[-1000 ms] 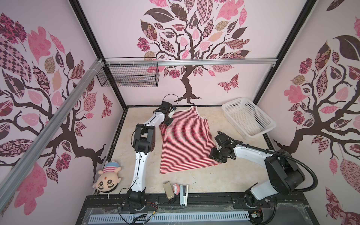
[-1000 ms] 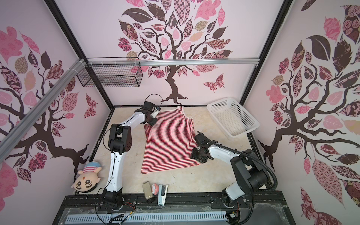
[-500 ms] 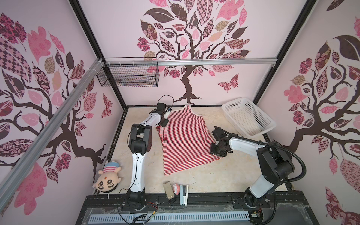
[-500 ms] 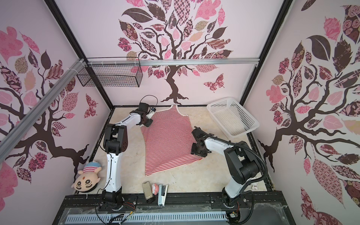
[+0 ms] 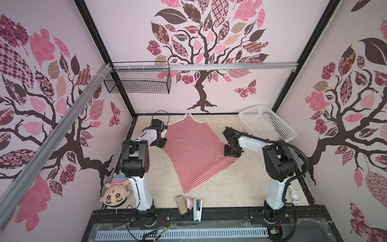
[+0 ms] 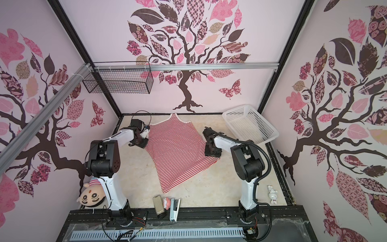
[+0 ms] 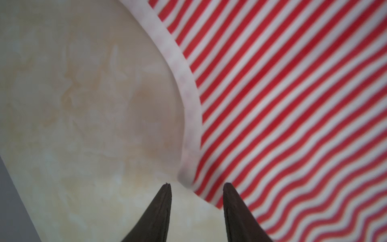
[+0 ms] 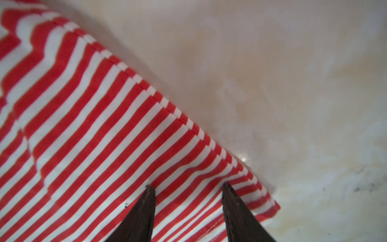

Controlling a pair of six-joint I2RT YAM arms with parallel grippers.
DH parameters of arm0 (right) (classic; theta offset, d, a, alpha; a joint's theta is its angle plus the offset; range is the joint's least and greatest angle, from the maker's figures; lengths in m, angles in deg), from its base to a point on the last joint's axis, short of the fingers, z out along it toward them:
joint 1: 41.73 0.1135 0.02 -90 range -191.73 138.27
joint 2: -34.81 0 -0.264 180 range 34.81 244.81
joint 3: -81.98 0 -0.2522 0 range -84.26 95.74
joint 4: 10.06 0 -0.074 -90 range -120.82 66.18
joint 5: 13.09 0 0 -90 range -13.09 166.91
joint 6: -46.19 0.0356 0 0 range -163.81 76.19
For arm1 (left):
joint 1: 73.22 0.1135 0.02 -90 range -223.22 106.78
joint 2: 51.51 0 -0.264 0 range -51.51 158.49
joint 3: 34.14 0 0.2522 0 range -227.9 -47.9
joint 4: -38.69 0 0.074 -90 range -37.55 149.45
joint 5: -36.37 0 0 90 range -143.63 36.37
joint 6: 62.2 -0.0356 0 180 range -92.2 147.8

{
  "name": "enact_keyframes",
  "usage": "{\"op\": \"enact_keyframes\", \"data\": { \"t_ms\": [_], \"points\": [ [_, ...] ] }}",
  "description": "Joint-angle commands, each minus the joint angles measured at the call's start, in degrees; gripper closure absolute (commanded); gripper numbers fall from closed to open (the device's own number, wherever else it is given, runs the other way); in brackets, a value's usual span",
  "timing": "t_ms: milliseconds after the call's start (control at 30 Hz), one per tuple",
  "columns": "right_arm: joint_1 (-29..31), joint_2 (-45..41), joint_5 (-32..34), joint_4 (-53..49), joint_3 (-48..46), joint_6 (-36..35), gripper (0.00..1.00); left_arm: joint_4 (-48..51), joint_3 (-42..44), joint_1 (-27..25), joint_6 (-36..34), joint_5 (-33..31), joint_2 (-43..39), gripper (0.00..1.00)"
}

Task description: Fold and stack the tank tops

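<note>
On the table (image 5: 219, 188), between two arms: one red-and-white striped tank top (image 5: 196, 150), spread flat and unfolded. Runs lengthwise on a slant in both top views, with straps up against the back wall and hem toward the front, swung to the right. Only one such top in sight (image 6: 178, 153), and no stack begun.

At the left edge of the cloth, by the bottom of the white-trimmed armhole: left fingers (image 7: 161, 209), apart, gripping nothing. Tips low over bare table, the armhole's lower corner just ahead of the gap, stripes beyond the far finger.

At the opposite edge, close to the right hem corner: right fingers (image 8: 142, 213), likewise apart, tips down on the stripes just inside the side seam, clamped on nothing. Pressing or merely touching, cannot tell.

Puts the left arm (image 5: 146, 134) nearer the shoulder end and the right arm (image 5: 251, 142) nearer the hem, with the long axis of the cloth slanting between them. Probably a squaring-up step ahead of the first fold. Likely needs the left fingers a touch further onto the cloth edge before any grip. White basket (image 5: 270, 125) at the right rear, apart from the cloth.
</note>
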Motion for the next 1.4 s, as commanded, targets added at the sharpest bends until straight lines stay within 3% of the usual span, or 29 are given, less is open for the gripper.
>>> {"op": "enact_keyframes", "data": {
  "t_ms": [0, 200, 267, 467, 633, 833, 1033, 1200, 1367],
  "points": [
    [-2.66, 3.74, 4.77, -3.75, 3.98, -2.0, 0.46, -1.82, 6.17, -0.56, 0.51, 1.66, -6.1, 0.56],
    [-6.13, 10.34, 8.6, -9.7, 17.66, -5.01, 0.46, 0.49, 13.9, -0.56, 0.55, 3.36, -14.14, 0.56],
    [-6.15, 11.08, 6.91, -11.7, 21.89, -5.39, 0.46, 0.23, 15.36, -0.56, 0.56, 3.54, -16.96, 0.56],
    [-2.49, -0.04, -0.12, -8.0, 15.44, -2.69, 0.44, -2.38, 12.2, -0.56, 1.27, 3.85, -20.18, 0.54],
    [2.7, -8.72, -5.82, -2.79, 2.58, 1.08, 0.44, -2.25, 1.9, -1.07, 3.9, 7.91, -12.56, 0.53],
    [3.14, -13.46, -18.13, 9.38, -10.49, 3.07, 0.42, 3.04, -14.94, -1.26, 8.55, 10.67, 2.95, 0.54],
    [3.1, -11.13, -16.54, 9.21, -10.66, 2.67, 0.42, 9.38, -28.77, -1.57, 10.63, 13.6, 15.33, 0.54],
    [2.53, -6.78, -15.28, 7.99, -9.51, 2.07, 0.42, 10.18, -28.61, -2.01, 9.17, 12.33, 17.53, 0.54],
    [-0.46, -3.66, -15.4, 7.48, -8.71, 1.09, 0.42, 9.05, -23.84, -2.22, 7.2, 6.54, 16.78, 0.54]
  ]
}}
